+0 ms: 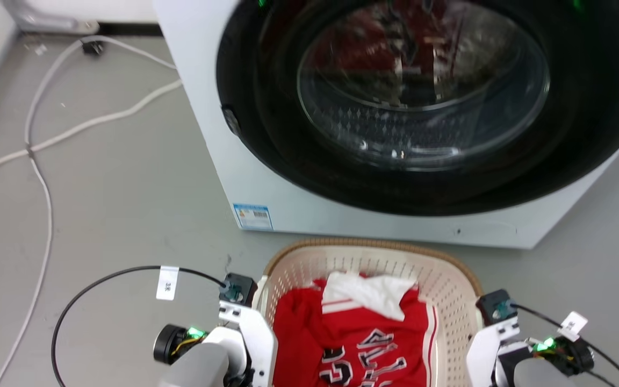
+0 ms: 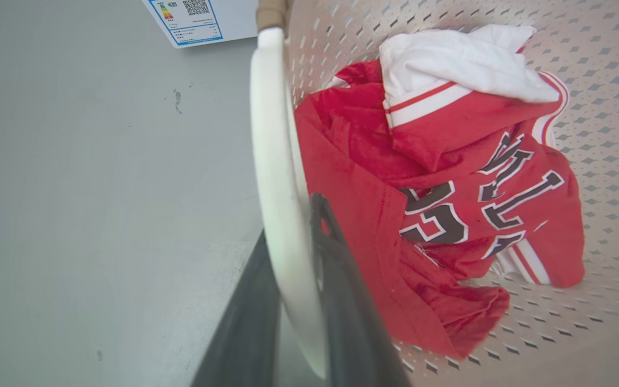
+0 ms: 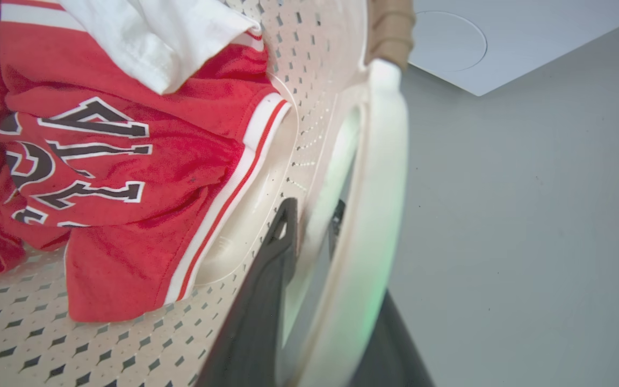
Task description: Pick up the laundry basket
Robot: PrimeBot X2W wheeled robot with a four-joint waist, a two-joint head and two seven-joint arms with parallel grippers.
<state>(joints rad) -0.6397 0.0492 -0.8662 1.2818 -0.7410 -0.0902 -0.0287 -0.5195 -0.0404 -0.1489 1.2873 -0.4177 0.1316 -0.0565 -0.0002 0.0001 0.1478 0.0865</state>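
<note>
**Fingers [image 2: 342, 290] clamped on both handles of the laundry basket [image 1: 452, 301]**

**Left wrist view.** The two dark fingers of the left gripper [image 2: 288, 220] stand narrow. One is on each side of the basket's white left handle [image 2: 274, 150], and both press against it. On the inner finger's side, within the cream perforated wall, lies a red jersey [image 2: 449, 161] with dark, white-edged lettering. A white garment [image 2: 460, 54] sits on the jersey's end farthest from the fingertips. Grey floor [image 2: 73, 188] lies on the outer finger's side. Ahead of the fingertips is a white corner of the washing machine bearing an energy label [image 2: 191, 19].

**Right wrist view.** The fingers of the right gripper [image 3: 312, 209] are likewise narrow about the white right handle [image 3: 382, 177]. One is on the basket side. The other is on the floor side, largely hidden behind the handle's band. The jersey and white garment lie on the inner finger's side. Beyond the fingertips the brown woven-look rim [image 3: 390, 27] meets the handle.

**Head view.** The fingers are hidden beneath the white wrists. The basket sits between the two grippers, with one wrist at each side handle. Just ahead of it is the white front-loading washing machine [image 1: 207, 123] with its dark round door [image 1: 422, 97]. I cannot tell whether the basket rests on the floor. White cables [image 1: 46, 134] trail over the floor well off to the left gripper's outer side.
</note>
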